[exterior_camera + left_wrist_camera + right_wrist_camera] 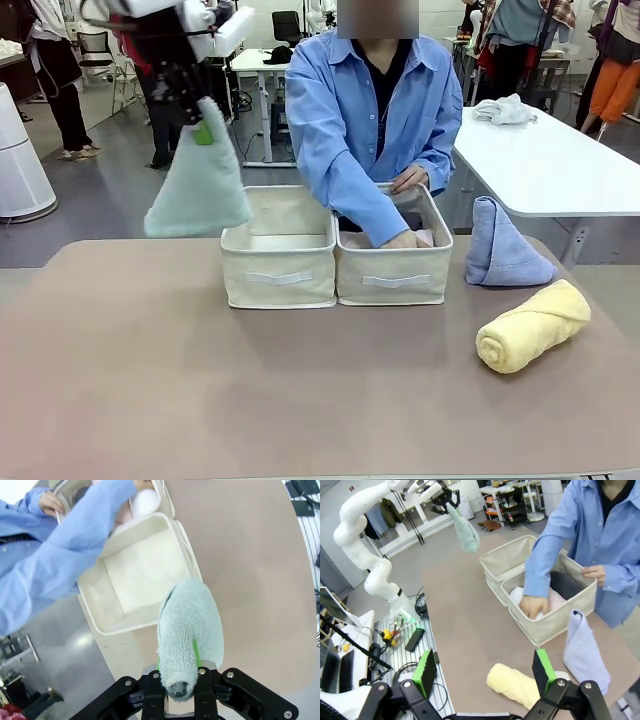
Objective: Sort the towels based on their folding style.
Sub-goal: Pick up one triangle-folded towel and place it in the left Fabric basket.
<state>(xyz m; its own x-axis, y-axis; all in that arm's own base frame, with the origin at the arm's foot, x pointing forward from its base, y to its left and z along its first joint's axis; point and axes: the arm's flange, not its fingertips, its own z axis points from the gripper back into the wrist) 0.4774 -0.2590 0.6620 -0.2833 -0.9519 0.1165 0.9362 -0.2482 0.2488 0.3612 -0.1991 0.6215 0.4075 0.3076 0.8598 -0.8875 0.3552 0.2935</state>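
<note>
A mint-green cone towel (198, 180) hangs by its tip from my left gripper (203, 128), which is shut on it, up in the air left of the left beige box (280, 262). In the left wrist view the same mint towel (189, 630) droops from between the fingers above that box (137, 582), which is empty. From the right wrist view my left gripper (451, 504) holds the towel (465, 530) far off. My right gripper (487, 670) is open, above a yellow rolled towel (512, 685). A periwinkle cone towel (503, 248) and the yellow roll (532, 326) lie at the table's right.
A person in a blue shirt reaches a hand (402, 239) into the right box (394, 272), where pink, white and dark rolls lie (555, 597). A whitish rag (503, 110) rests on a white table behind. The brown table's front is bare.
</note>
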